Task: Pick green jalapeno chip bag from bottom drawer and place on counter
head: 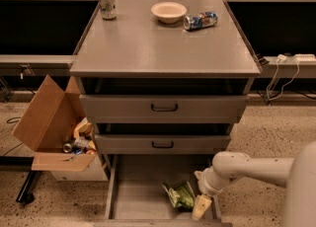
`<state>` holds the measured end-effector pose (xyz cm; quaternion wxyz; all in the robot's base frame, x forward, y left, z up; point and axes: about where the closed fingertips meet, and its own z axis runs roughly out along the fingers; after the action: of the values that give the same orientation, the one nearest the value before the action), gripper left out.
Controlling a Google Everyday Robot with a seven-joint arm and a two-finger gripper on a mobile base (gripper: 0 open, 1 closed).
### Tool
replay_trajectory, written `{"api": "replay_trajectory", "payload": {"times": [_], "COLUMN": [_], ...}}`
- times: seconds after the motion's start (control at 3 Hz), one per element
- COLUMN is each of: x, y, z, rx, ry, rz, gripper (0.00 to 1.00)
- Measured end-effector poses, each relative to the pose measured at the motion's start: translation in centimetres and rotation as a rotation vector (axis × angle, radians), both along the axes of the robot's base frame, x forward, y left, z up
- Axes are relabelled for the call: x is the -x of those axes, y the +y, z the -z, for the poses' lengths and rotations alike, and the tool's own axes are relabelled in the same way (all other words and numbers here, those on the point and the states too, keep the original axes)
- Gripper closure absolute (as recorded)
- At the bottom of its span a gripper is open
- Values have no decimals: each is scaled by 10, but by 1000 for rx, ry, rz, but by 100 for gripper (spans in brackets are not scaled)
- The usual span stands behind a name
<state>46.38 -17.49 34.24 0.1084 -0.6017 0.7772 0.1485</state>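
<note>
The task looks barely begun. The small wrinkly green foil jalapeno chip bag (180, 195) lies on the flat floor of the pulled-out grey metal bottom drawer (138, 191), toward its right front. The robot's cream pincer (201, 207) hangs just beside the bag's right edge, pointing down. I cannot tell how far open it is, and no hold on the bag shows. Grasping, lifting and placing on the broad matte grey counter (163, 48) all remain.
</note>
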Motion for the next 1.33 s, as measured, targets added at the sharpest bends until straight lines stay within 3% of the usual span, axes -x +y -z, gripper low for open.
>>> {"api": "replay_trajectory", "payload": {"times": [0.67,1.0,1.33], "x": [-15,-25,-43], "y": [48,58,60], "z": [87,109,130], "rx": [-161,-199,-196], "ry": [-4,-10,-18], "rz": [-32,-37,-19], "gripper": [0,0,0]}}
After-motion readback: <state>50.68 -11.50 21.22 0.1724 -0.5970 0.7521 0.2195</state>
